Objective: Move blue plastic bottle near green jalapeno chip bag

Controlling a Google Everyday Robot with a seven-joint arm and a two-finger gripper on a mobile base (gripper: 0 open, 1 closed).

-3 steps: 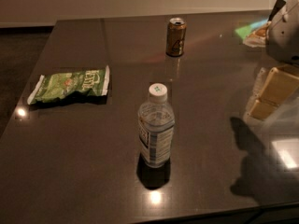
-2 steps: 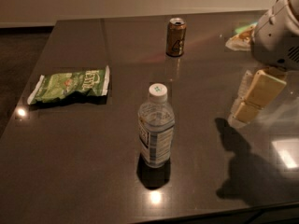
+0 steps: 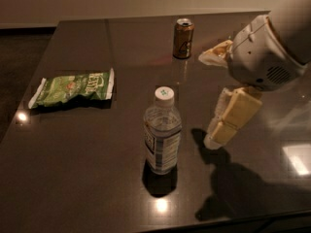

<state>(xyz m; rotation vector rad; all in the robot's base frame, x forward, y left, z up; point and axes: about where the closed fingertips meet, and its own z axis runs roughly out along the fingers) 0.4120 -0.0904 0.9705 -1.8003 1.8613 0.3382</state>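
Big dark glossy table point(image 3: 87, 178) fills pretty much the whole shot. Its left and far edges are visible, but the right side runs out of frame and the near edge only shows as a sliver at the bottom right. Lamp glare spots sit on the near part of the top.

The robot's white arm housing point(image 3: 262, 52) comes in from the upper right, cut off by the frame, so you can't see where it goes. The pale crumpled shape just right of the can is part of the robot's hand.

The green jalapeno chip bag point(image 3: 73, 87) lies flat on the left side, close to the left edge, with bare table all around it.

The blue plastic bottle point(image 3: 163, 135) stands upright near the middle, cap on. It's well apart from the bag, to the right of it and nearer the camera, with nothing between the two.

The gripper point(image 3: 217, 137) hangs just right of the bottle, angled down and to the left, not touching it. Its yellow-padded fingers point(image 3: 238, 111) look spread apart with nothing held.

A brown-gold drink can point(image 3: 183, 38) stands upright at the far side, well behind the bottle.
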